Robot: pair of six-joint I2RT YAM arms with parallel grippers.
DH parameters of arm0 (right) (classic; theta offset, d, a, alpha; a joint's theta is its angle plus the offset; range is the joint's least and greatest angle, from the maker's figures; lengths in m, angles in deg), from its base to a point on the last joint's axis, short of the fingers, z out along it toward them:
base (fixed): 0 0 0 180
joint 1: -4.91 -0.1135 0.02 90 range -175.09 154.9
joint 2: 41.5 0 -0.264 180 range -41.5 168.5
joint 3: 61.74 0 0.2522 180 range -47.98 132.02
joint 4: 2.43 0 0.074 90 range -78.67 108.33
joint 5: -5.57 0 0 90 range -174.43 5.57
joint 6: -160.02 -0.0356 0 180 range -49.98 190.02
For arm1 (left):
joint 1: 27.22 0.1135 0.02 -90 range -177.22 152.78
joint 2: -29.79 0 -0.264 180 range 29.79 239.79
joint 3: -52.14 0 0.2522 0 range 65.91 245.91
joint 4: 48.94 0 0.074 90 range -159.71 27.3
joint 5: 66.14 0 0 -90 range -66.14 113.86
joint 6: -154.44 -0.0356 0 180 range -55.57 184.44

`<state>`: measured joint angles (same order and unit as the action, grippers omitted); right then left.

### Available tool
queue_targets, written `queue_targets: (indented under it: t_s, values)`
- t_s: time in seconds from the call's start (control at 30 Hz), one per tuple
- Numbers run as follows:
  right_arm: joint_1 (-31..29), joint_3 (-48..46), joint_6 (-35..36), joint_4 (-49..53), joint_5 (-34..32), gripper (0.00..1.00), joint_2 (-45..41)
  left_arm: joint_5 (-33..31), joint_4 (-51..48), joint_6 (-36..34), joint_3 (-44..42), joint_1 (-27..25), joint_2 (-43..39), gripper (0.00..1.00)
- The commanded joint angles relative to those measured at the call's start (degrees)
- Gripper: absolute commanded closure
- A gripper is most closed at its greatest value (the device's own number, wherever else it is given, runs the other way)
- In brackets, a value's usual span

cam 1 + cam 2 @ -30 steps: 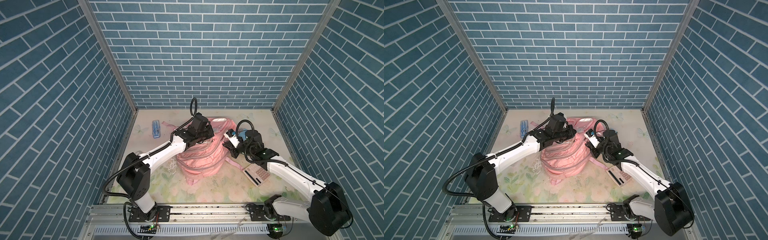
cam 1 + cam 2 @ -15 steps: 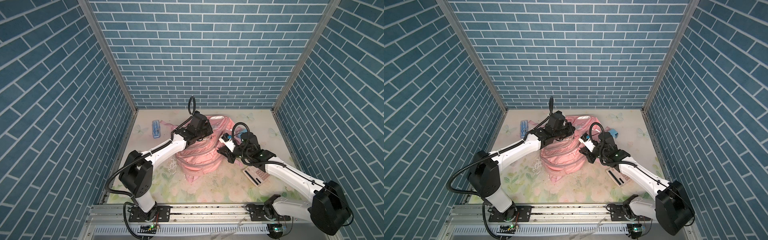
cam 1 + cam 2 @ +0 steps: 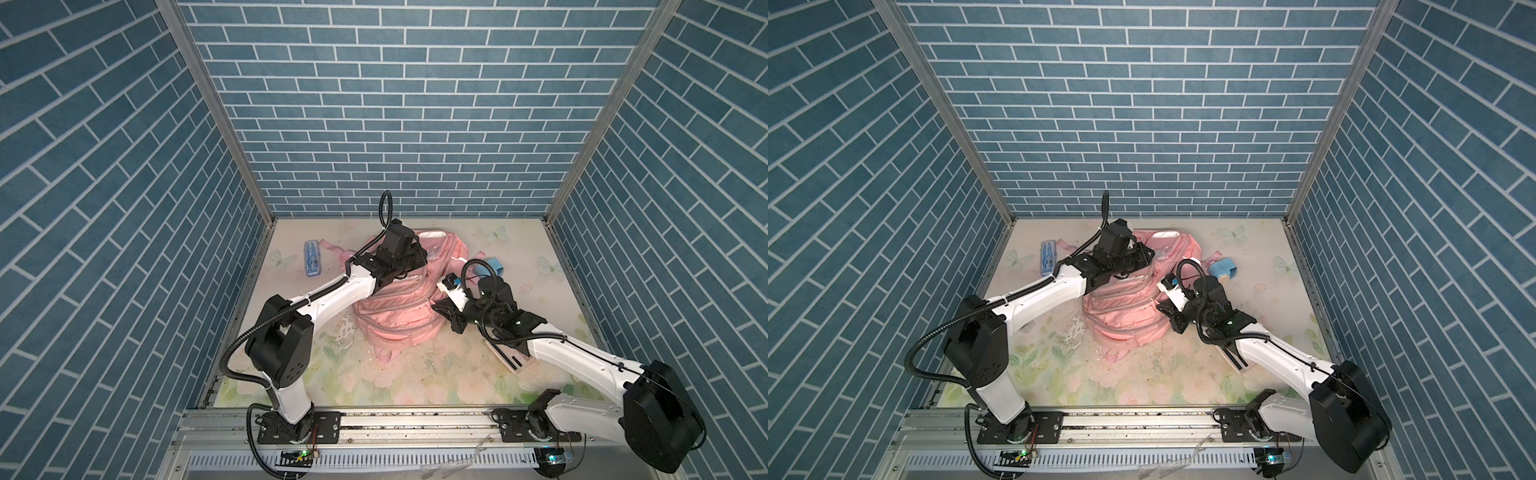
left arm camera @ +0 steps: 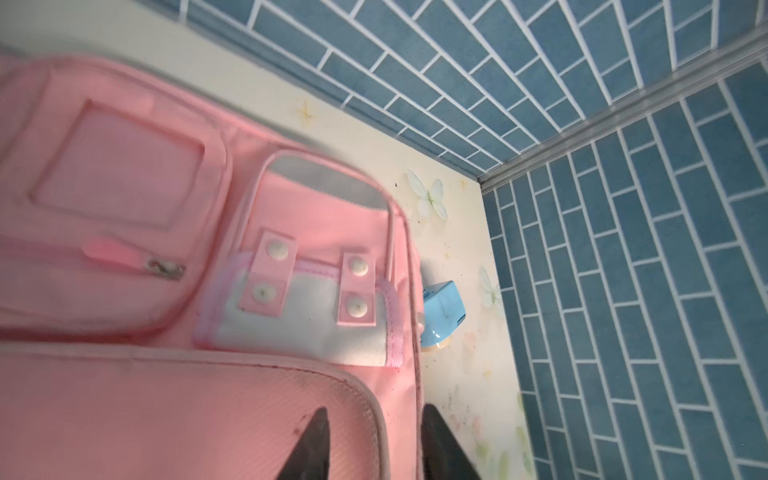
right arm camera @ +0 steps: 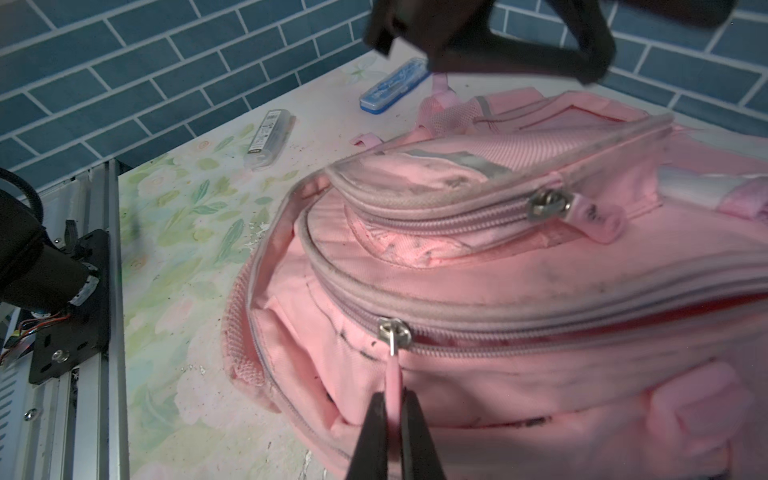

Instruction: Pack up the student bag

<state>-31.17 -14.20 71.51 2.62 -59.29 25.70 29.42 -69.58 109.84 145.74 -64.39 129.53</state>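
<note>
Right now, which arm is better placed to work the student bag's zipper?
Right. The right hand is shut on the pink zipper pull of the student bag, so it can probably just drag it. The left hand is open near the bag's top, away from that zipper.

Left of student bag (image 3: 399, 316), case (image 3: 312, 258) (box (image 3: 1223, 268) right)

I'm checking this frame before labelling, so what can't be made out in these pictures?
Inside of the student bag: right wrist view, the zipper gap is a dark slit.
The flat pink-and-white item: both top views, mostly covered by the right arm.
Fingers of the left gripper: left wrist view, cut off by the picture's edge.
Label on the small box: right wrist view, too small to read.
</note>
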Motion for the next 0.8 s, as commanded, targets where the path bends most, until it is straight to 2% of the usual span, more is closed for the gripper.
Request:
queue_targets:
  t_s: [0.0,0.03,0.17,0.37,0.5,0.57,0.77]
  values:
    - [1.6,-1.6,-2.2,-5.5,1.1,1.00,-2.5,-1.0,-7.0,-15.7,2.9,1.0,-2.1,0.46]
    - [1.7,-2.0,-1.9,-5.3,1.2,1.00,-2.7,-0.4,-8.9,-20.9,2.1,1.2,-2.6,0.42]
    - [2.7,-3.1,-1.8,-4.7,1.7,1.00,-3.0,-1.0,-13.4,-38.6,-3.8,1.4,-6.0,0.42]
    - [3.9,-4.0,-2.3,-4.5,2.1,1.00,-3.9,-1.9,-12.8,-57.0,-14.4,1.2,-13.4,0.41]
    - [4.0,-3.5,-2.2,-3.1,1.9,1.00,-4.1,-0.9,-8.6,-64.5,-20.5,1.0,-17.4,0.41]
    - [4.0,-3.3,-2.2,-2.8,1.8,1.00,-4.2,1.6,-5.8,-67.7,-23.4,0.8,-19.1,0.41]
    - [4.0,-2.8,-2.2,-1.7,1.6,1.00,-4.2,5.3,-2.4,-69.8,-26.4,0.4,-18.6,0.40]
